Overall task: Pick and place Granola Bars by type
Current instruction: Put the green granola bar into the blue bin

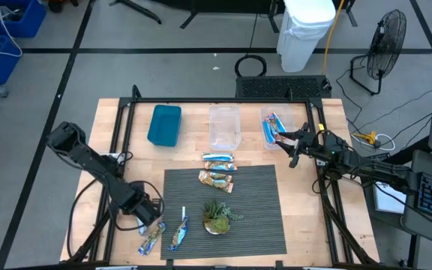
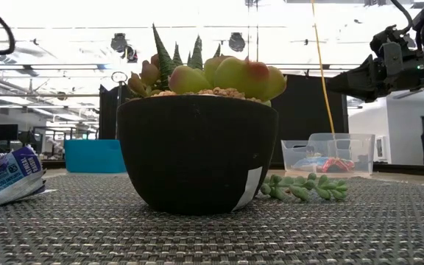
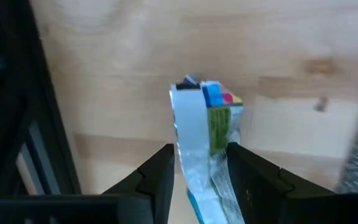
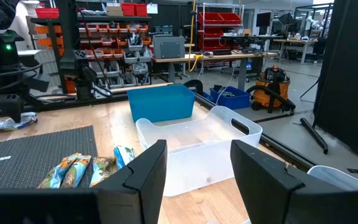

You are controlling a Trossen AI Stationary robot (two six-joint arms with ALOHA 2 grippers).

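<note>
wooden table under you carries a dark ribbed mat, and i place everything from that mat. off the mat's near left corner, on bare wood, the left gripper has its jaws on either side of a silvery-blue bar, pads touching the wrapper; i judge it a grip just taking hold, not lifted yet. a second bar lies on the mat's left edge beside a thin white stick. two more bars lie at the mat's far edge, stacked close. beyond the far edge stand a blue bin and a clear bin; past the far right corner a small clear tub holds blue-and-red bars. the right gripper hovers at that tub, jaws partly open, nothing in them. a potted plant sits on the mat.

expect these bars to be light, with crinkly, slick foil that gives under the pads. take one across its narrow middle, not by the sealed end flaps, and squeeze gently: too hard and the bar may crumble.
</note>
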